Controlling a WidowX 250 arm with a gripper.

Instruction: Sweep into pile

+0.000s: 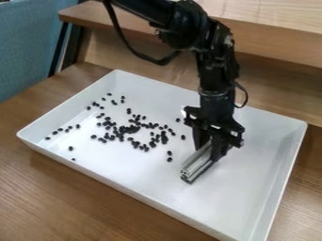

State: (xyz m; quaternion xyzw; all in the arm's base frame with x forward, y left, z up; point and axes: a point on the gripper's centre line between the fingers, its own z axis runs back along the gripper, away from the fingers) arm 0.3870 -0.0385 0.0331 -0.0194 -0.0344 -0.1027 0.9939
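Claw (210,148): being held downward over the white tray, fingers narrowed on a silver metal bar (197,161). The bar is being gripped between them at a slant, its free end being pointed toward the camera and a bit left of the claw. A dark strip (202,171) is being carried along the bar's lower edge. Whether the tray floor is being touched by it cannot be told.

Just left of the claw, a few stray black beans are being passed over by nothing, lying singly. Further left, the main spread of black beans (132,128) is being held by the tray floor, densest in one dark clump, with loose ones all around it. Farthest left of the claw, thin scatters are lying near the tray's left wall, some toward the back, some toward the front.

All of it is being enclosed by the white tray (254,188), which is being supported by a wooden table (56,188). Behind the claw, a wooden ledge (277,42) is being partly covered by the arm. Far off, back left, blue fabric (25,47) is being seen.Claw (210,148): being held pointing down over the white tray (254,188), fingers narrowed on a silver metal bar (197,161). The bar is being gripped at a slant, its free end being aimed toward the camera and a bit left of the claw. A dark strip (202,171) is being carried along the bar's lower edge. Whether the tray floor is being touched by it cannot be told.

Near the claw, on its left, a few stray black beans (169,153) are being kept apart from the bar by a strip of bare tray. Further left, the main spread is being held on the tray floor, densest in one dark clump (132,128), loose beans being scattered all around it. Farthest left of the claw, thin scatters are being bounded by the tray's left wall.

Beyond the beans, the tray is being supported by a wooden table (56,188). Behind the claw, a wooden ledge (277,42) is being partly hidden by the arm. Far back left, blue fabric (25,47) is being seen.
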